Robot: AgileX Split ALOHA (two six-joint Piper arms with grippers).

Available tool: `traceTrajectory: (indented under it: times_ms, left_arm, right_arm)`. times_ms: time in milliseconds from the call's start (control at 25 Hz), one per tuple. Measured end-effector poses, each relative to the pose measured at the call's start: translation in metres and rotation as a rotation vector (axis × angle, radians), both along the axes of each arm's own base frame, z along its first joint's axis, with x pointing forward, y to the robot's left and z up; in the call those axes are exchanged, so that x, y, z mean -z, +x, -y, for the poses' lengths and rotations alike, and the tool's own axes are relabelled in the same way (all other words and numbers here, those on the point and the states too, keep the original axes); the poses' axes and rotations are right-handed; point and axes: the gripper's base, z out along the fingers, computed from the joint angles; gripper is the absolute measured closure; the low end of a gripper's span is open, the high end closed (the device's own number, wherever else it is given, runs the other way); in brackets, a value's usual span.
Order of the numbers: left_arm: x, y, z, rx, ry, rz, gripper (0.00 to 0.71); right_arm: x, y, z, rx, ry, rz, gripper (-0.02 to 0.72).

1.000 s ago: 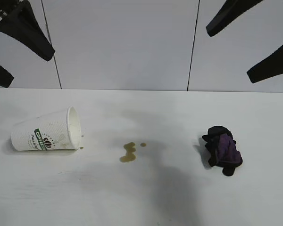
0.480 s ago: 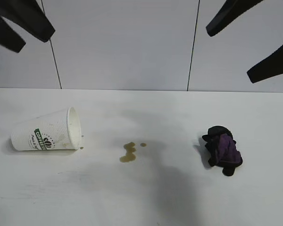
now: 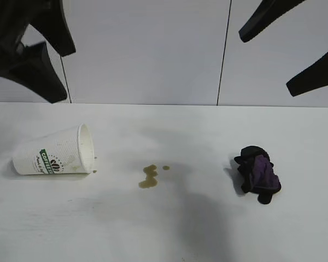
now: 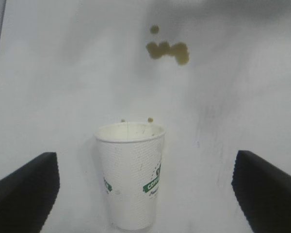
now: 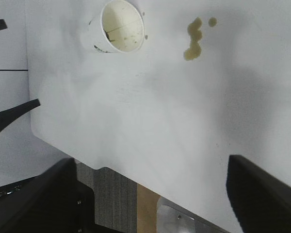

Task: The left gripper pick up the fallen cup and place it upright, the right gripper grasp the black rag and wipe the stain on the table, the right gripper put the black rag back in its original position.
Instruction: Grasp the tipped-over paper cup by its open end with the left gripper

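White paper cup on side, green band | left gripper open

From my remote station this looks like a robotics lab test cell. I see a plain white bench set against pale grey wall panels split by thin dark seams, with 2 black robot arms hanging over it, the left tool and the right tool. My right wrist view shows the bench edge and bare metal framing below it.
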Motion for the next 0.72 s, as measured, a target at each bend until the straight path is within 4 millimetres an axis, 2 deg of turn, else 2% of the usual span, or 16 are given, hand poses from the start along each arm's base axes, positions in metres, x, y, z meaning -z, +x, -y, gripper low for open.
traceTrajectory:
  times_ms: [160,480,720]
  left_arm:
    - [0.032,0.014,0.010,-0.010,0.129,0.023,0.014]
    - [0.078,0.035,0.016,-0.005,0.226,0.036,0.014]
    - [0.100,0.046,0.021,-0.076,0.209,0.025,0.014]
  right_arm:
    - [0.000,0.000,0.000,0.000,0.000,0.000,0.126]
    - [0.000,0.000,0.000,-0.001,0.000,-0.001,0.126]
    - [0.000,0.000,0.000,-0.001,0.000,-0.001,0.126]
